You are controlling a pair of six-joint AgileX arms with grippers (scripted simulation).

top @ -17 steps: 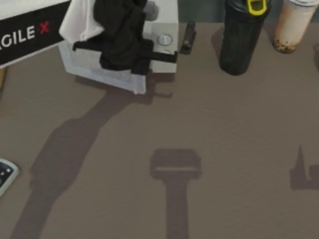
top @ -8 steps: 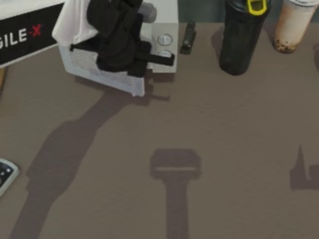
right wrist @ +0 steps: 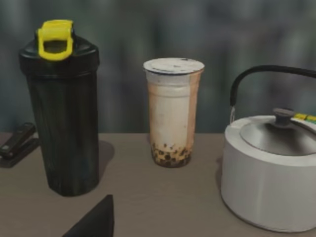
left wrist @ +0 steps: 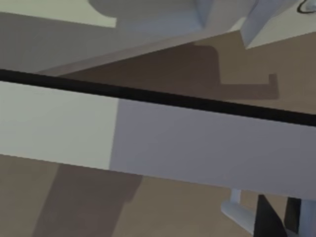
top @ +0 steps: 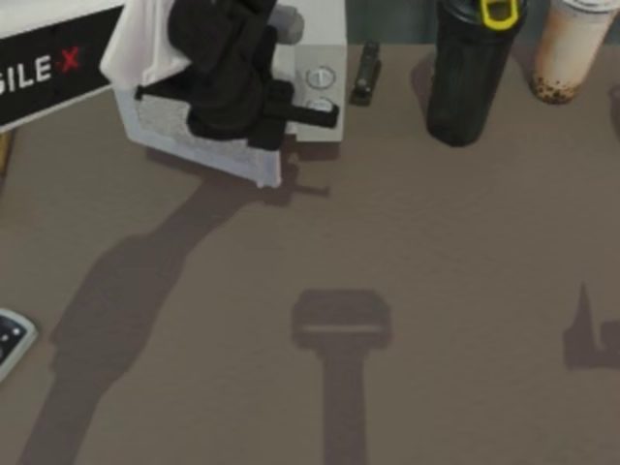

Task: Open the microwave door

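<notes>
The white microwave (top: 327, 39) stands at the table's back left, its two round knobs (top: 320, 77) showing. The microwave door (top: 174, 131), with its speckled grey mesh window, is swung partly outward, its free edge nearest the table's middle. My left gripper (top: 291, 118) hangs over the door's free edge, shut on the door's pale handle (left wrist: 239, 212). In the left wrist view the door's (left wrist: 197, 143) white edge crosses the picture, with my left gripper (left wrist: 279, 223) at the handle. A black part of my right gripper (right wrist: 98, 219) shows in its own wrist view only, away from the microwave.
A tall black bottle (top: 475, 68) with a yellow loop and a bubble tea cup (top: 572, 48) stand at the back right. A white kettle (right wrist: 271, 168) sits beside them. A small black object (top: 365, 73) lies next to the microwave. The white and black lettered part at the back left is my own left arm.
Over the first half second my left arm shifted slightly left with the door, uncovering the second knob. Since then nothing has visibly moved.
</notes>
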